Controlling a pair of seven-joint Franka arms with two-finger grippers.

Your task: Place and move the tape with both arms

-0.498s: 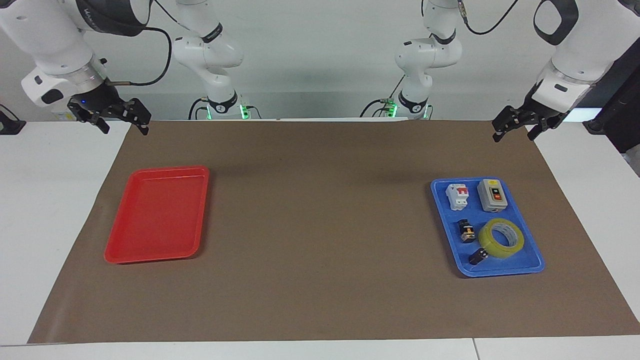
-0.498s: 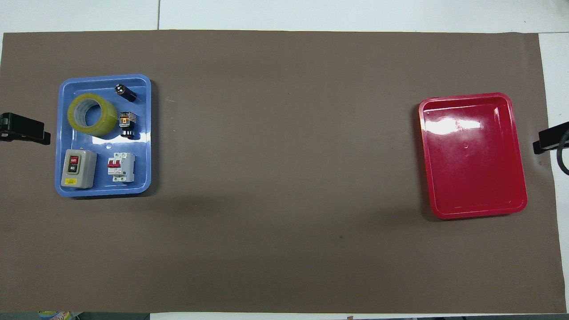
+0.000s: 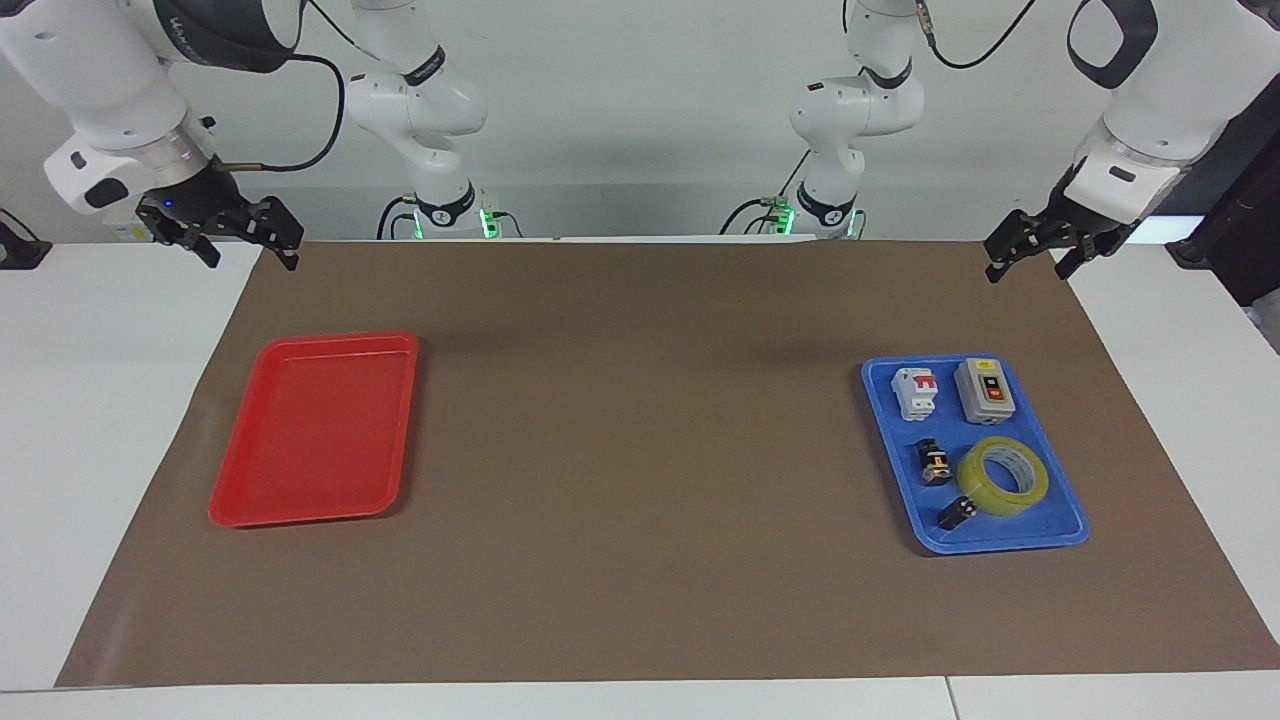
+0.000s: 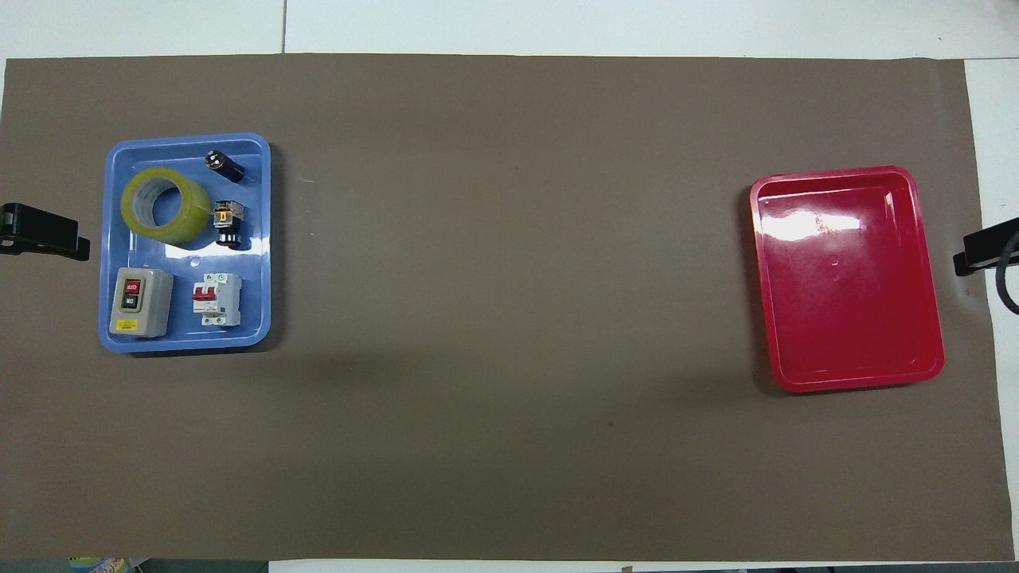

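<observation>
In the facing view, the right hand (image 3: 232, 232) hangs in the air over the tabletop's (image 3: 640, 600) edge at the right arm's end; its fingers are wide apart. A red tray (image 3: 312, 430) lies on the brown mat (image 3: 640, 450) there. At the left arm's end a blue tray (image 3: 1070, 520) holds the tape (image 3: 1003, 476), lying flat among a grey switch box (image 3: 985, 390), a white breaker (image 3: 915, 392) and two small black parts (image 3: 935, 462). The left hand (image 3: 1040, 245) hovers over the mat's corner, its fingers likewise wide apart.
</observation>
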